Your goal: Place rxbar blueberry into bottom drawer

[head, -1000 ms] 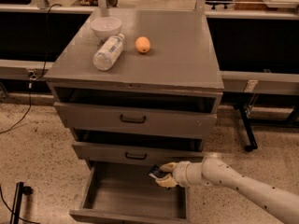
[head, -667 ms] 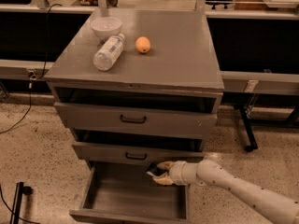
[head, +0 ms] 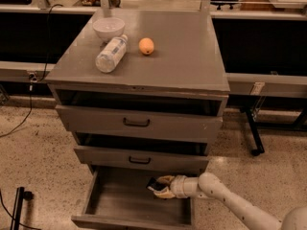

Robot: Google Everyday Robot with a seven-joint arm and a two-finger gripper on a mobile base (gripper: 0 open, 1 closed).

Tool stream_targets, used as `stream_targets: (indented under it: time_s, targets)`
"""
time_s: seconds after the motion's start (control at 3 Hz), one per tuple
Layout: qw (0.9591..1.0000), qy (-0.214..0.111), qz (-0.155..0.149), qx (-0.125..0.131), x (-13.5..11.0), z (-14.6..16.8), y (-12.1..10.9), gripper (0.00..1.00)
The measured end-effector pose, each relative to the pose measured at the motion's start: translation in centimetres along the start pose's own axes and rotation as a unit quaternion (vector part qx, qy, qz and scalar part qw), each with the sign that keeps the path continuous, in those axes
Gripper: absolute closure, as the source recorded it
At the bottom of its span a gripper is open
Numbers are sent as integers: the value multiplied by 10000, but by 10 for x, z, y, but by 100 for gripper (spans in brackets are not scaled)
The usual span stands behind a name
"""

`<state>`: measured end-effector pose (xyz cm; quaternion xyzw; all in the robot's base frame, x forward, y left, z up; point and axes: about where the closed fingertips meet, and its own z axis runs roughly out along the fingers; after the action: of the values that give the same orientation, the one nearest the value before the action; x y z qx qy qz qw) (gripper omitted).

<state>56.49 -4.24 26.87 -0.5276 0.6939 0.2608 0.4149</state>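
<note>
Since a second ago our gripper [head: 160,187] has edged a little to the left and lower, deeper over the open bottom drawer [head: 120,200]; nothing else has shifted.

We judge the task to be nearly done. The gripper hangs just above the drawer's grey floor, toward its back right, under the front of the middle drawer [head: 139,160]. Its pale fingers pinch a small dark thing at their tips, which we take to be the rxbar [head: 152,183]. So the rxbar is inside the drawer's outline but held in the air, not yet lying on the floor. What is left, as we read it, is to lower it a touch, let go, and draw the arm [head: 230,202] back out to the right. We see nothing else in the drawer.

On the desk [head: 187,56] sit three things, all toward the back, the first two at the left and the last near the middle: a white bowl [head: 108,28], a clear bottle [head: 111,54] lying on its side just in front of the bowl, and an orange [head: 146,46] near the bottle's cap end. The top drawer [head: 136,122] and the middle one stand slightly ajar, each with a dark handle.

Around the desk we see a speckled floor [head: 38,143], a dark cable [head: 26,114] trailing at the left, and long dark benches on both sides behind it.
</note>
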Motion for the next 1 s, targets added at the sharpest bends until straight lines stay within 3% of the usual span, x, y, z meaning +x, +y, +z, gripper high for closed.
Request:
stream_targets:
  time_s: [0.33,1.0]
  targets:
    - [9996,-66,-68,-275,13,9,16,97]
    - [9994,-84,-68,-324,12,13,20,56]
